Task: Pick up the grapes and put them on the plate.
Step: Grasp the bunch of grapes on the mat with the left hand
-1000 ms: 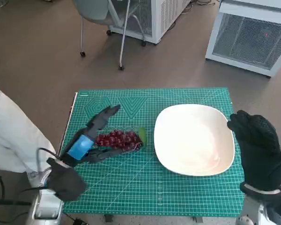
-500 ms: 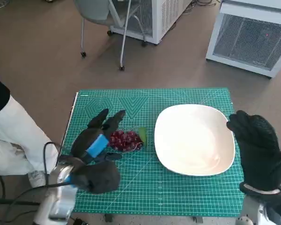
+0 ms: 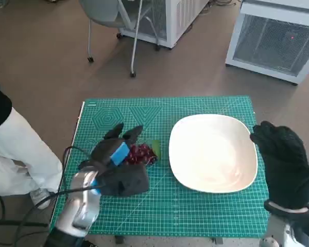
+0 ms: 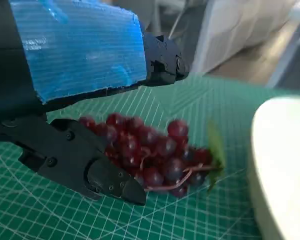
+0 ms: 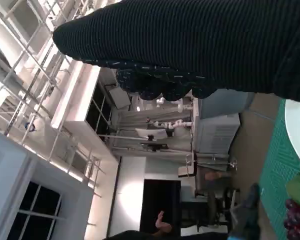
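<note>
The left hand [image 3: 115,153], fingers apart around the grapes [image 3: 141,153] on the worktop, grips nothing yet, while the empty right hand [image 3: 282,163] hangs at the plate's [image 3: 212,153] three o'clock.

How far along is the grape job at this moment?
Early. Done: nothing, the plate holds no fruit. In hand: the left hand is over the grapes lying on the mat, fingers on either side, not lifted. Left: grip, carry, set down. The right hand idles beside the plate.

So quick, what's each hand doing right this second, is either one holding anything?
Left hand: open, fingers spread around the grapes, not lifting them yet.
Right hand: holds nothing, beside the plate; open or shut cannot be told.
</note>
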Controlling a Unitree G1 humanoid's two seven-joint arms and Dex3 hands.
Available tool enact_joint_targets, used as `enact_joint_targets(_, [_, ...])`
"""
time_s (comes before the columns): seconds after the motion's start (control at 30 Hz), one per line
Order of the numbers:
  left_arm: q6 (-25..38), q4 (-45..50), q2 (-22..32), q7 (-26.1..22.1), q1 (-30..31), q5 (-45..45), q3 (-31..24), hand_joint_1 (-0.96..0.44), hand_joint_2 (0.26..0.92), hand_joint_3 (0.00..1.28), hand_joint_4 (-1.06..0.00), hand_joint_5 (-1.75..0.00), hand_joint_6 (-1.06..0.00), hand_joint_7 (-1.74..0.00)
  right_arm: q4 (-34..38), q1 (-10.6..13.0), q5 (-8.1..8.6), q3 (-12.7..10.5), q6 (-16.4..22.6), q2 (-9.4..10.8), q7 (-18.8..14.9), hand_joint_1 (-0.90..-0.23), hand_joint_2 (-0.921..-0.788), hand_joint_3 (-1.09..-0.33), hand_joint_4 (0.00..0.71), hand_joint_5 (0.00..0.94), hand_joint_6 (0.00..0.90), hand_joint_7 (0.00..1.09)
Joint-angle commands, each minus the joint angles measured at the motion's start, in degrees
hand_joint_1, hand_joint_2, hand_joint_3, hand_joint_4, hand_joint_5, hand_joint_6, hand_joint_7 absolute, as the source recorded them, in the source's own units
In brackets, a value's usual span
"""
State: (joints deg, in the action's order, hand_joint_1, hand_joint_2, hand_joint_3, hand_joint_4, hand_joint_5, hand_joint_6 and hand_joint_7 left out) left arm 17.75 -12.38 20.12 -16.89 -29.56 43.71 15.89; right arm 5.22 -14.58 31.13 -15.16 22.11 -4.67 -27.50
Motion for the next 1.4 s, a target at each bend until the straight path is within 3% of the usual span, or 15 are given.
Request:
enact_joint_targets(0.03, [1.4,-5.1,-0.8,-0.4,-3.8,-0.3,1.7,-0.23,0.730,0.00,-0.06,0.00,-0.27,-0.01,0.6,0.7,-0.52,-0.2,-0.6,-0.4,0.3,-0.362,-0.921,-0.516,0.522,0.539,0.279,0.86])
enact_joint_targets(0.73, [-2.7,-33.8,-5.4,4.7,-16.5,-2.1,8.0,-0.22,0.750,0.01,-0.06,0.00,-0.26,0.00,0.3,1.1,-0.75,0.0,-0.3,0.0,0.4,-0.362,-0.921,-0.516,0.524,0.536,0.285,0.85])
enact_joint_targets(1.23, [-3.9,-38.8,-5.5,5.2,-18.8,-3.5,9.9,-0.20,0.772,0.01,-0.09,-0.01,-0.27,0.00,0.3,1.5,-0.89,-0.1,0.0,0.1,0.6,-0.361,-0.921,-0.517,0.525,0.533,0.287,0.85])
enact_joint_targets(1.4, [-4.7,-39.0,-5.5,7.3,-18.5,-4.5,9.3,-0.12,0.801,0.02,-0.17,-0.02,-0.33,-0.02,0.2,1.5,-1.06,0.1,-0.1,0.3,0.9,-0.360,-0.921,-0.518,0.525,0.532,0.287,0.85])
